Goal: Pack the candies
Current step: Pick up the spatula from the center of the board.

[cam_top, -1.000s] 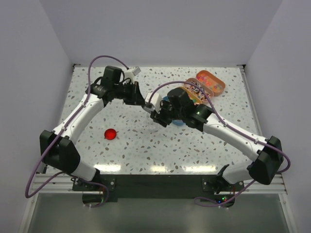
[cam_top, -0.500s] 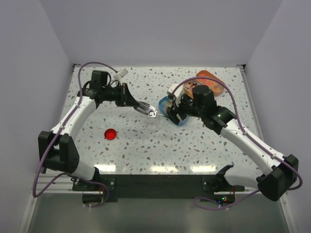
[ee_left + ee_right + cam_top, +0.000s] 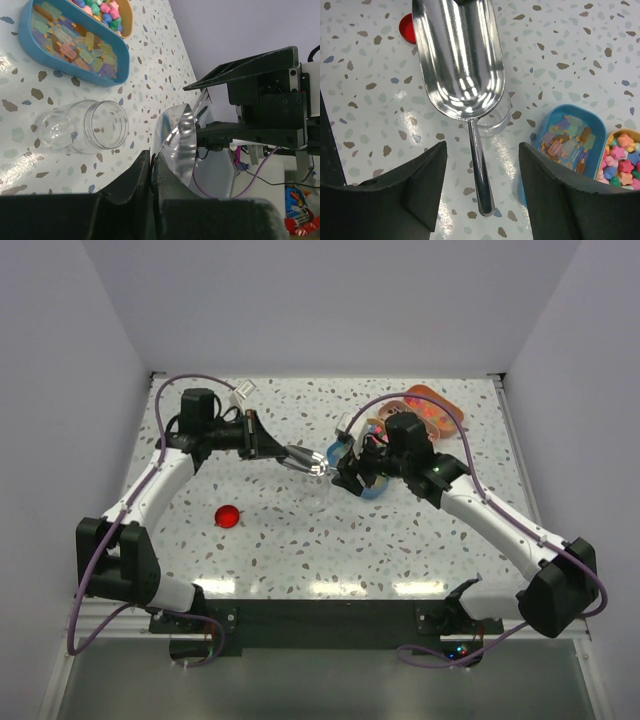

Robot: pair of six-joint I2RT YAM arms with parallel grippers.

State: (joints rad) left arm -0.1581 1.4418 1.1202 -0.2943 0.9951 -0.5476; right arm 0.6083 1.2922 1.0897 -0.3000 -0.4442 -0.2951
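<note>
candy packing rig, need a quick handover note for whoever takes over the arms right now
Left gripper: shut on the metal scoop, at the front edge of its bowl, holding it in the air.
Right gripper: open, fingers either side of the scoop handle, not gripping.
Candies: in the blue tin and the orange tin; the scoop is empty.
Clear jar: empty, lid off, below the scoop. The red lid lies apart, on the left arm's side.
Done: jar opened, scoop picked up.
Left, probably: scoop candies into the jar, then put the lid on.
</note>
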